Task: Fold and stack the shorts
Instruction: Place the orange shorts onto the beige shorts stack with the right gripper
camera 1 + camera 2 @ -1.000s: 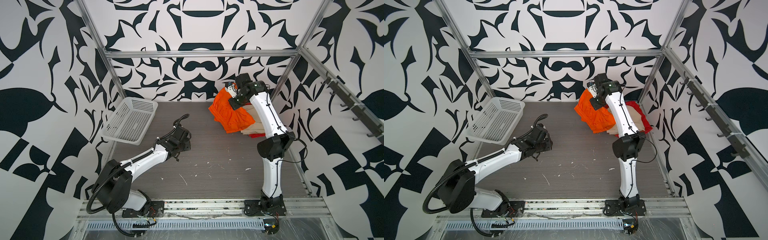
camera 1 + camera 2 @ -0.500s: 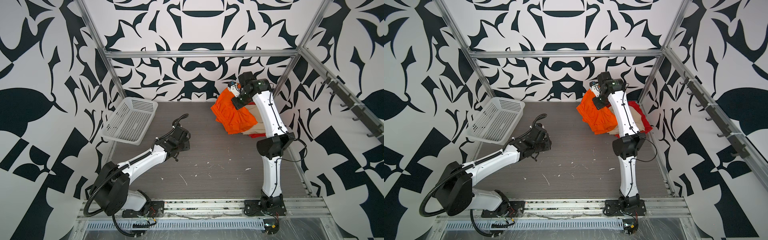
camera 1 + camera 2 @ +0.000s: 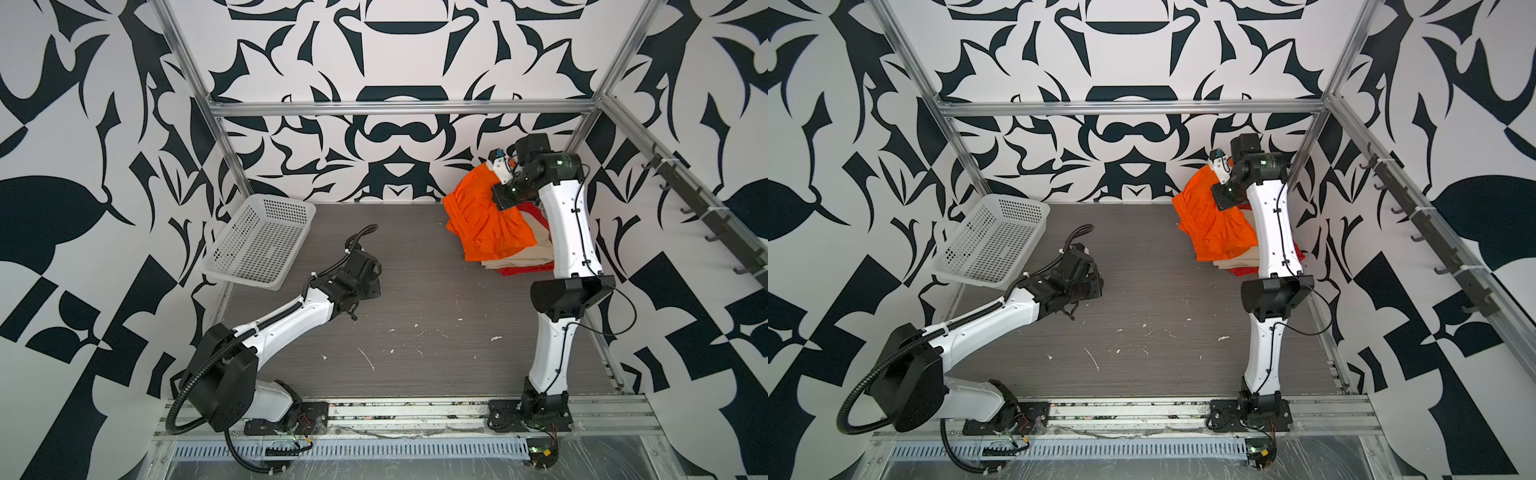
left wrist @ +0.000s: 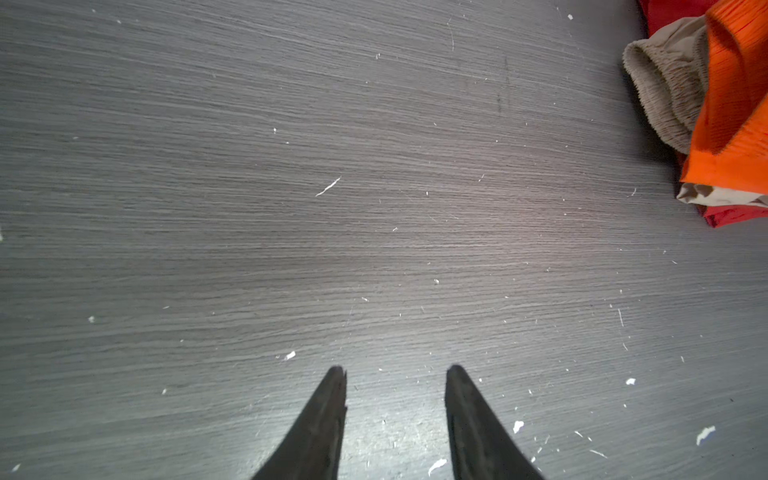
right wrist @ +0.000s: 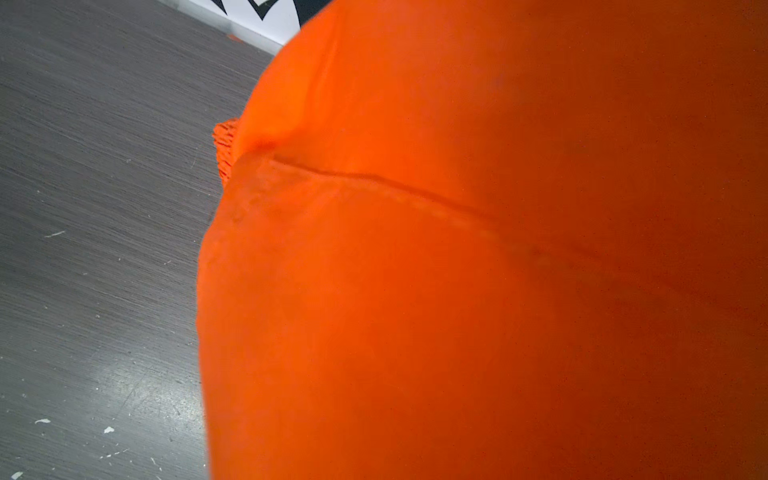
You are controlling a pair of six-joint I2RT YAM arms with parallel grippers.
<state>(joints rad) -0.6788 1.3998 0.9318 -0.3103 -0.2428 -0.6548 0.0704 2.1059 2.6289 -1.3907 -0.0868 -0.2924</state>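
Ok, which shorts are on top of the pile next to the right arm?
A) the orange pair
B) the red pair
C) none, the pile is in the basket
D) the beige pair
A: in a top view the orange shorts drape over the beige shorts, and the red shorts show only as a strip underneath.

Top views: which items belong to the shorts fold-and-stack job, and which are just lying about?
Job:
- orange shorts, top of the pile
- beige shorts, under them
- red shorts, bottom

Lying about:
- white perforated basket, by the left wall
- white flecks on the table
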